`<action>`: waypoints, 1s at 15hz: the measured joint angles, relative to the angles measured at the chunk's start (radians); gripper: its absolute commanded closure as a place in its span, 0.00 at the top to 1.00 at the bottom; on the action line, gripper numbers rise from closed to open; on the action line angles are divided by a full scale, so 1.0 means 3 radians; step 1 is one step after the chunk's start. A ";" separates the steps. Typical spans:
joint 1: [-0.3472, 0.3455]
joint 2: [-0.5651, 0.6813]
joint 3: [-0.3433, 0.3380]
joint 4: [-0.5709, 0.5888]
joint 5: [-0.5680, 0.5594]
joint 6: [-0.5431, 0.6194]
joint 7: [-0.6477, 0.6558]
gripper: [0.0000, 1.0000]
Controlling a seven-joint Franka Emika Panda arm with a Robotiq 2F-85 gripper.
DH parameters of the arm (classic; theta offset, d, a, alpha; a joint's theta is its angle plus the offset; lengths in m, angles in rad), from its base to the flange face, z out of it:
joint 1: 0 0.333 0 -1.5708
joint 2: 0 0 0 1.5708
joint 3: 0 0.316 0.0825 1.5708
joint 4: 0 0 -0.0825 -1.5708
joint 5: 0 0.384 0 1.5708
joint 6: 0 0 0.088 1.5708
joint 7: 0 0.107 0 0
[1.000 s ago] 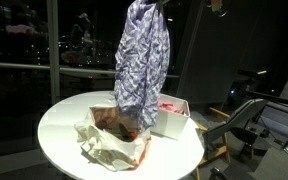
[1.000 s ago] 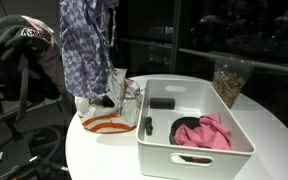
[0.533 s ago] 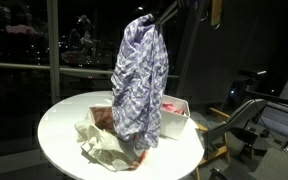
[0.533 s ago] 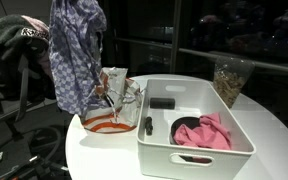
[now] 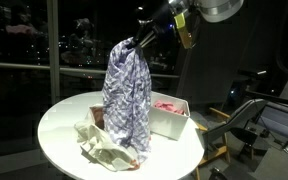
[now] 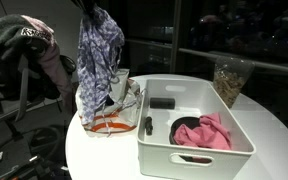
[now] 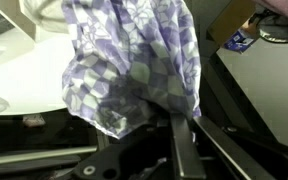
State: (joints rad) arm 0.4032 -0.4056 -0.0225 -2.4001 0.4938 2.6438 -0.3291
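tool: tool point(image 5: 134, 42) is clamped shut on the top of the checked cloth point(image 5: 126, 100). The wrist view shows the fingers pinching a bunched fold.
cloth: purple-and-white check. It hangs full length from the tool, high over the surface point(image 5: 59, 125), and none of it lies flat.
cloth hem: low, at the mouth of the white bag point(image 5: 104, 145). Can't tell whether it is inside the bag, touching it or just in front.
bag: crumpled and open-topped with orange stripes. It lies on the surface just beside the bin point(image 6: 194, 150), on the bin's long side and towards the surface's edge.
bin: white tub at mid-surface holding a pink cloth point(image 6: 206, 132) and a small black item point(image 6: 162, 102). The checked cloth is not in it.
jar: clear jar point(image 6: 230, 78) at the far edge, well apart from the tool.
done (judged): the grasp is secure and the cloth is lifted, with its weight fully on the tool.
left (judged): the hem is not yet clear of the bag. The cloth is not set down anywhere and the grip is not released.
risk (judged): the loose hem could drag the bag, which looks light.
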 measured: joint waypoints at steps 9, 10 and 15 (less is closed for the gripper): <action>0.0365 0.0387 0.0135 0.0078 0.0073 0.1084 -0.0294 0.01; 0.0413 0.0388 0.0139 0.0085 0.0073 0.1182 -0.0315 0.01; 0.0673 0.0410 0.0006 0.0092 0.0117 0.1534 -0.0549 0.01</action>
State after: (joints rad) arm 0.6052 -0.2827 -0.0206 -2.3724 0.5289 3.1040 -0.4938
